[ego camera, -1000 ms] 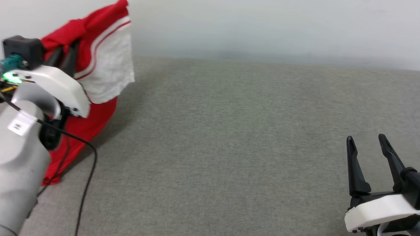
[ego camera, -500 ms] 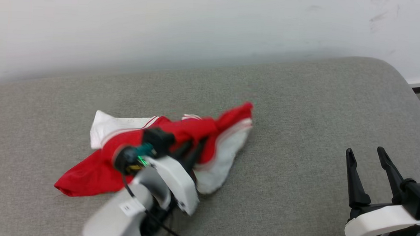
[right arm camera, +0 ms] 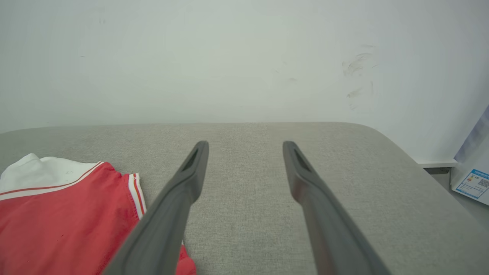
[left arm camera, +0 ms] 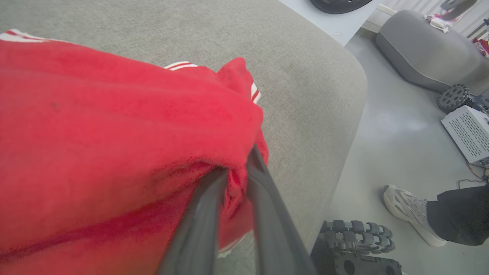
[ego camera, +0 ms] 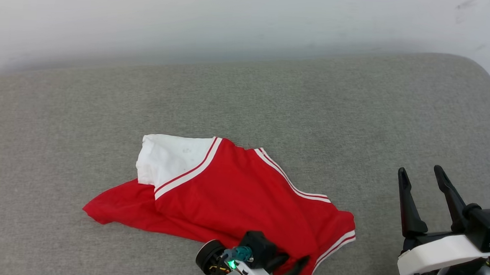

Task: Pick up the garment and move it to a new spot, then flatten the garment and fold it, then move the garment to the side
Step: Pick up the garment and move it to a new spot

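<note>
Lowered, garment (ego camera: 233,195) now lies on grey cushion (ego camera: 355,118), left jaws pinching it.

Count on inspection: one shirt (ego camera: 233,195); one table (ego camera: 355,118); two hands, left hand (ego camera: 292,262) and right hand (ego camera: 420,171); one shoe (left arm camera: 405,208).

Bright, even light was cast, and only faint shadows were thrown. In the left wrist view the garment (left arm camera: 114,126) was blurred near the lens, and lines were bowed toward the edges.
</note>
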Robot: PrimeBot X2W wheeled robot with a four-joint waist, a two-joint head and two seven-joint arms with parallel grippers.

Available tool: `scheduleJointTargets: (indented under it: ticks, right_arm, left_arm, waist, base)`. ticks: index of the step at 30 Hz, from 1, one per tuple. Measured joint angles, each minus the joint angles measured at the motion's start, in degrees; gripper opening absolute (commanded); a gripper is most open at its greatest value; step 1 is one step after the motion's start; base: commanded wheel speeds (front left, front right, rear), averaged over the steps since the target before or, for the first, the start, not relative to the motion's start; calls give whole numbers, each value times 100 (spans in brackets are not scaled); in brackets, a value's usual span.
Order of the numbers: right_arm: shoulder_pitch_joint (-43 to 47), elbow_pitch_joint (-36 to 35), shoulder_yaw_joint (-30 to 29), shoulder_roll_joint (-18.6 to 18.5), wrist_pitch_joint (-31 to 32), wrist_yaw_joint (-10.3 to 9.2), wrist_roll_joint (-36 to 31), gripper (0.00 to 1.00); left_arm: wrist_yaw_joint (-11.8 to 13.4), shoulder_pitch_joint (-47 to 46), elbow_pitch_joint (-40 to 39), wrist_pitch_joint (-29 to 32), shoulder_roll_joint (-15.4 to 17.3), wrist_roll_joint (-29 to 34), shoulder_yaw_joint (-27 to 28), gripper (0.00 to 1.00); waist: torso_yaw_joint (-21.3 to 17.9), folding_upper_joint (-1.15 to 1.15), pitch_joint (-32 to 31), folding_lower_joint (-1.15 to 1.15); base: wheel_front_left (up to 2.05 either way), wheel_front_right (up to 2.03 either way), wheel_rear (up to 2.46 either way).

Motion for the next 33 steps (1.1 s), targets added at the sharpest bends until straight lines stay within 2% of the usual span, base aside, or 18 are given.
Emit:
scheduleJointTargets:
  ticks: [1, 8, 11, 19, 27, 33]
  right_arm:
    - [-5, 19, -1, 0, -1, 1, -1, 100]
    - [8, 162, -40, -1, -8, 0, -14, 100]
    - [69, 230, -27, 0, -5, 0, 1, 100]
    - [220, 278, -42, 0, 11, 1, 52, 100]
    - [418, 305, -75, -1, 48, 0, 147, 100]
    - [572, 280, -93, -1, 73, 0, 204, 100]
  left_arm:
    - [-4, -1, -1, -66, -10, 40, -43, 100]
    - [-8, -41, -135, -616, -36, 207, -42, 100]
    - [74, -43, -298, -792, -1, 215, 120, 100]
    - [578, 26, -801, -989, 313, 230, 746, 100]
    - [1118, 375, -1068, -1038, 691, 213, 1560, 100]
    - [1360, 764, -1281, -1046, 929, 275, 2269, 100]
  waist:
    - [35, 0, -3, 0]
    - [284, 0, -234, 0]
    - [393, 0, -397, 0]
    - [681, 0, -714, 0]
    - [801, 0, -852, 0]
    - [834, 0, -945, 0]
  base:
    - [0, 0, 0]
    - [0, 0, 0]
    - [0, 0, 0]
    - [0, 0, 0]
    - [0, 0, 0]
    - [0, 0, 0]
